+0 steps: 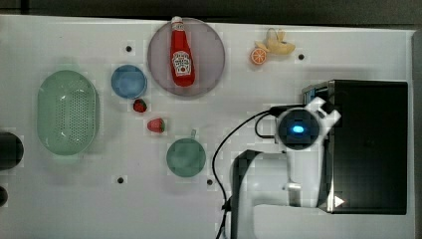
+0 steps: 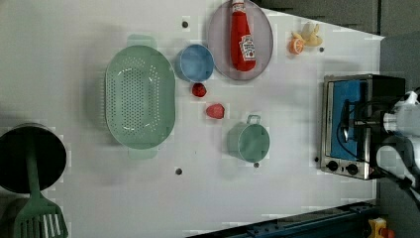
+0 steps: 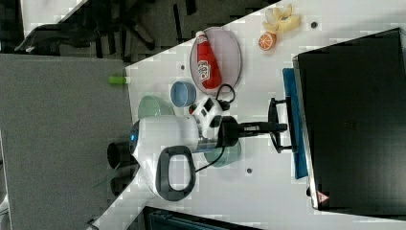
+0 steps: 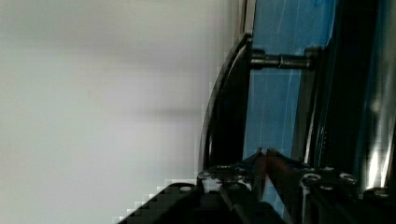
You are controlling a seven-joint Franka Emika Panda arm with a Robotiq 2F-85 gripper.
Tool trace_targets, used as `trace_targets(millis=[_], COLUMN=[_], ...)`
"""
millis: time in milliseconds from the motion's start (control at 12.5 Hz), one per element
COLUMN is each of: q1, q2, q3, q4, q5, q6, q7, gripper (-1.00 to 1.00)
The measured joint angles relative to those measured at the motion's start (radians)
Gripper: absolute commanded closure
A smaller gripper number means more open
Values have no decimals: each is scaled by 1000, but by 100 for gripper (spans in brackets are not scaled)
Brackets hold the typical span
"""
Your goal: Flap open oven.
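One gripper (image 3: pixel 280 127) at oven (image 3: pixel 352 120) handle (image 3: pixel 274 125)

Brightness: even, soft light is falling from overhead, and the white table (image 1: pixel 74 199) is glowing almost washed out.
Shadows: my arm (image 1: pixel 298 174) is casting only a faint grey shade; the green colander (image 2: pixel 140 96) is throwing a soft halo.
Glare: the oven (image 4: pixel 373 107) frame is catching a pale streak in the wrist view.
Blur: my wrist camera is smearing the table into a grey haze.
Artefacts: blocky patches are breaking up object edges.
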Motion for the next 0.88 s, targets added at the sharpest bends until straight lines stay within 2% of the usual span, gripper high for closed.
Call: trace_targets(millis=[320, 800, 880], q1=[55, 168, 178], q2=[69, 256, 299], q3=[54, 99, 107], q4=[-4, 4, 8], q5=[-150, -427, -449], q6=[-9, -5, -3], q7=[242, 590, 648], gripper=[65, 65, 65])
